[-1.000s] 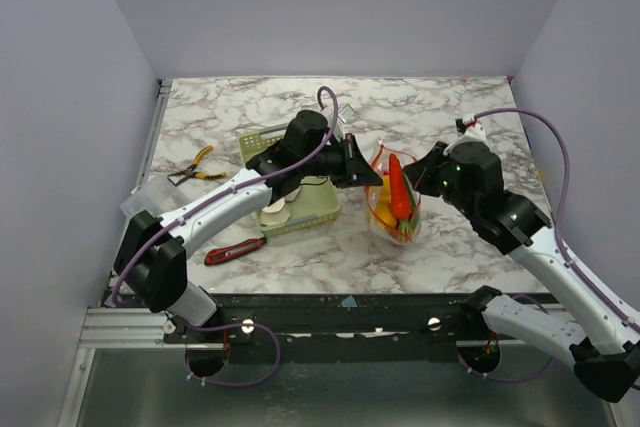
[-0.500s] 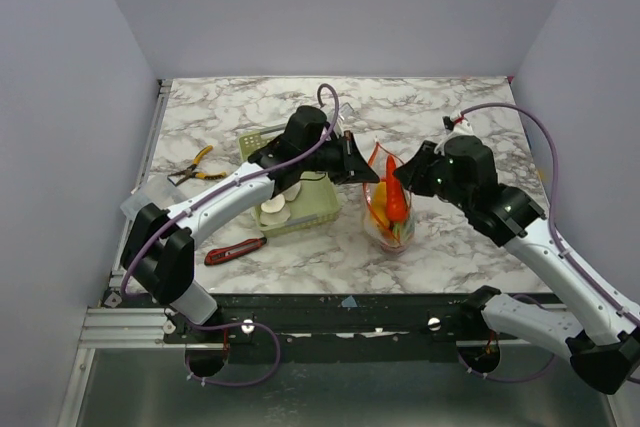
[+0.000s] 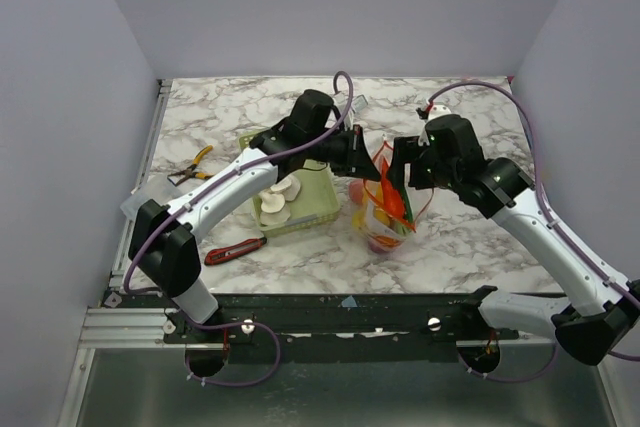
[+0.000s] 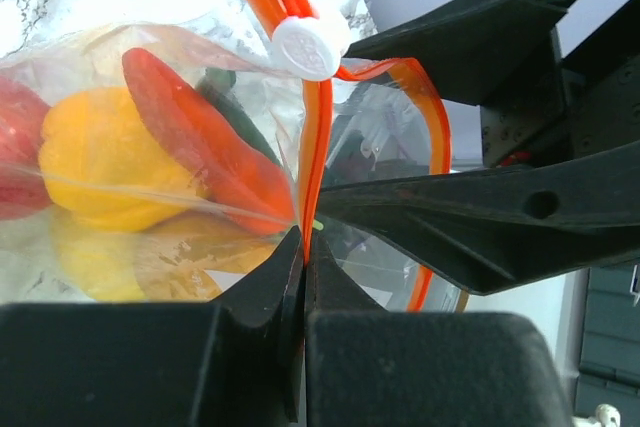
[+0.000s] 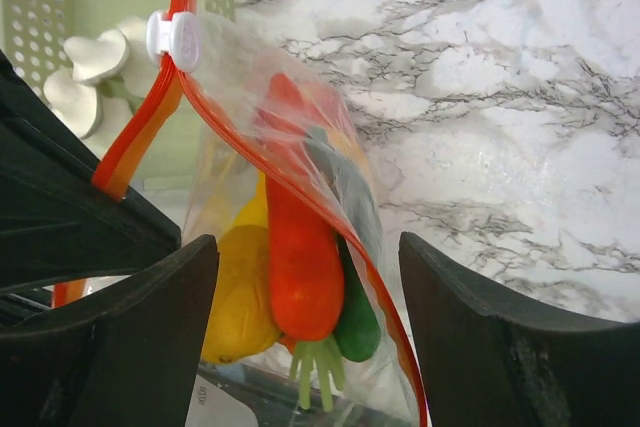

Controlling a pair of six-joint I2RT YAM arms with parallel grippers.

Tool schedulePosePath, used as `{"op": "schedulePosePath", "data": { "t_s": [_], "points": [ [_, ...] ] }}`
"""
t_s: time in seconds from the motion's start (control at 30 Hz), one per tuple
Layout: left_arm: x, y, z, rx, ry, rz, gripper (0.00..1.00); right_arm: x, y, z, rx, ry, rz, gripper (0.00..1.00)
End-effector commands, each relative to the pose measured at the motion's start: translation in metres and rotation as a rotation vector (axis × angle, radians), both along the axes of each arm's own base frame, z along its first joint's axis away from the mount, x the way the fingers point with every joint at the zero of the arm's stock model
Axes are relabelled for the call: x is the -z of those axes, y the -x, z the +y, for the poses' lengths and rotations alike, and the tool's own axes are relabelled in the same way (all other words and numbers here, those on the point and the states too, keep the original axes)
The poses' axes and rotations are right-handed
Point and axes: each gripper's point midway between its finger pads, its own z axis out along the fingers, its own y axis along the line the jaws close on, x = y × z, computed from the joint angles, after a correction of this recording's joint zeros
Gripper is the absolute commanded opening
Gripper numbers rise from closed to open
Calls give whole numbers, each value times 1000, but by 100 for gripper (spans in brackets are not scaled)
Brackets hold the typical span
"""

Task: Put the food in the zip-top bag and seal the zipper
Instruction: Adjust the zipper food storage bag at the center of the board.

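Left fingers (image 4: pixel 262 299) tight on zipper (image 4: pixel 316 147)

No text, label, brand or number can be read in any view. The face of the round white plastic slider (image 4: pixel 308 44) on the orange-red zipper strip (image 4: pixel 315 147), at the upper middle of the left wrist view, is too blurred for any marking to be made out.

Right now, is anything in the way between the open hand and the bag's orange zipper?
No, nothing visible blocks it. The right hand is open, with the zipper right in front of it. The left hand pinches that same zipper, off to one side.
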Motion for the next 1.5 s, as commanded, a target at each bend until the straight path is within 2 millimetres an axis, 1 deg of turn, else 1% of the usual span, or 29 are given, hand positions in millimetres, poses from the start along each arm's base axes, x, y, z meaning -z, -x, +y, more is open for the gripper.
{"op": "schedulePosePath", "data": {
  "t_s": [0.0, 0.07, 0.13, 0.33, 0.47, 0.57, 0.67, 0.7, 0.77, 0.8, 0.87, 1.0, 1.03, 1.1, 1.23, 1.4, 1.47],
  "points": [
    [-14, 8, -2, 96, -4, -48, 0, -1, 4, 1, -85, 53, 1, 77],
    [-12, 9, -1, 104, -13, -49, 0, -1, 1, 2, -80, 55, -4, 76],
    [-10, 10, 0, 112, -20, -52, 0, -1, -2, 1, -66, 63, -6, 73],
    [-7, 11, 3, 141, -48, -69, 0, -18, -12, -11, 1, 89, -78, 71],
    [-11, 14, 3, 169, -42, -92, 0, -23, -16, -8, 0, 62, -114, 51],
    [-13, 13, 3, 177, -38, -118, 0, -19, -16, 2, -21, 18, -102, 46],
    [-16, 12, 2, 182, -32, -129, 0, -15, -16, 12, -25, -28, -83, 34],
    [-15, 12, 2, 182, -36, -130, 0, -14, -17, 14, -22, -42, -78, 28],
    [-15, 9, 1, 177, -41, -133, 1, -18, -17, 18, -2, -92, -71, 12],
    [-15, 7, 0, 170, -43, -137, 6, -21, -17, 20, 16, -119, -64, 1],
    [-17, 2, -1, 144, -45, -143, 19, -25, -18, 18, 96, -177, -48, 0],
    [-23, 1, -8, 124, 18, -135, 37, -35, -14, 21, 209, -361, -29, 1],
    [-26, 3, -11, 127, 42, -134, 39, -36, -14, 23, 230, -405, -28, 1],
    [-28, 6, -15, 133, 70, -124, 42, -35, -14, 19, 283, -457, -36, 0],
    [-22, 9, -20, 120, 49, -124, 45, -30, -15, 10, 379, -515, -37, 1],
    [-16, 17, -28, 93, -13, -204, 47, -23, -16, 8, 456, -585, -18, 0],
    [-17, 19, -30, 81, -17, -224, 47, -20, -17, 6, 482, -589, -12, 0]
  ]
}}
